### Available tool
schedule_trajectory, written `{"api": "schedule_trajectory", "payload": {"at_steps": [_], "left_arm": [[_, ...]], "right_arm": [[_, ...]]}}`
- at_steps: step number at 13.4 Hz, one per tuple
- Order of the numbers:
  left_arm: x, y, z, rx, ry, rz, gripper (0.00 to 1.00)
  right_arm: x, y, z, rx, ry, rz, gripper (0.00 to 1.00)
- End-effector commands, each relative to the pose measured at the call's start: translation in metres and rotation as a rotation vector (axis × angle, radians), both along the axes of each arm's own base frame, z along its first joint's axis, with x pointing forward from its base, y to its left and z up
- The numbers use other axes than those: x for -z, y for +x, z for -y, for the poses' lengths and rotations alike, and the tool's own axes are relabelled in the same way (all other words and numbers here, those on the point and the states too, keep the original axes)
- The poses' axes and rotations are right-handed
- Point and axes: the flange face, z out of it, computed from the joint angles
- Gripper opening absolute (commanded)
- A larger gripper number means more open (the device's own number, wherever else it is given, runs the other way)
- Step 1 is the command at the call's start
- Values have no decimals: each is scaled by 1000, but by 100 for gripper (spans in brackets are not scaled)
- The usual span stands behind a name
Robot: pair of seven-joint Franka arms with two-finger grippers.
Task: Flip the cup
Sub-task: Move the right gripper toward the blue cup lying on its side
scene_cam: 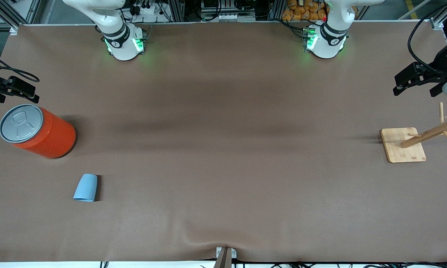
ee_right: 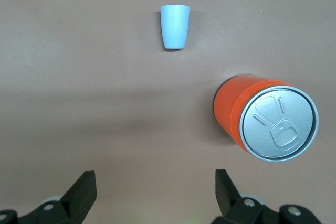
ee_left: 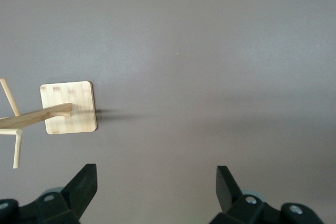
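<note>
The cup [scene_cam: 85,188] [ee_right: 174,25] is small, light blue and tapered. It appears to lie on its side on the brown table, wide mouth toward the front camera, inside hidden. It is nearer to the front camera than the orange can, toward the right arm's end. My right gripper [scene_cam: 31,89] [ee_right: 156,182] hangs open and empty over that end of the table, beside the can and apart from the cup. My left gripper [scene_cam: 396,86] [ee_left: 157,179] waits open and empty over the left arm's end.
A big orange can [scene_cam: 45,134] [ee_right: 236,114] with a grey lid stands upright between the right gripper and the cup. A wooden peg rack [scene_cam: 402,145] [ee_left: 68,107] on a square base stands at the left arm's end, below the left gripper.
</note>
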Motion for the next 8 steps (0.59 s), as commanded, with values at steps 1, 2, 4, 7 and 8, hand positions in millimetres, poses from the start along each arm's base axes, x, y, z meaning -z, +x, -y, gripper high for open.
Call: {"api": "schedule_trajectory", "payload": {"at_steps": [1,2,4,7,8], "left_arm": [[-9,-4,-4,9,8,10,100],[-9,-4,-4,12,8,10,100],[-8,-4,-4,14,7,8,100],[-7,-3,-3,14,7,6,100],[-7,-3,-4,13,2,8,100]], "right_arm": [[-1,-2,3,8,20,5,100],[-1,-2,2,9,19,8,100],[-2,-2,3,9,19,11,100],[10,3,2,8,20,-7,100],[25,12,3,8,22,-18,100]]}}
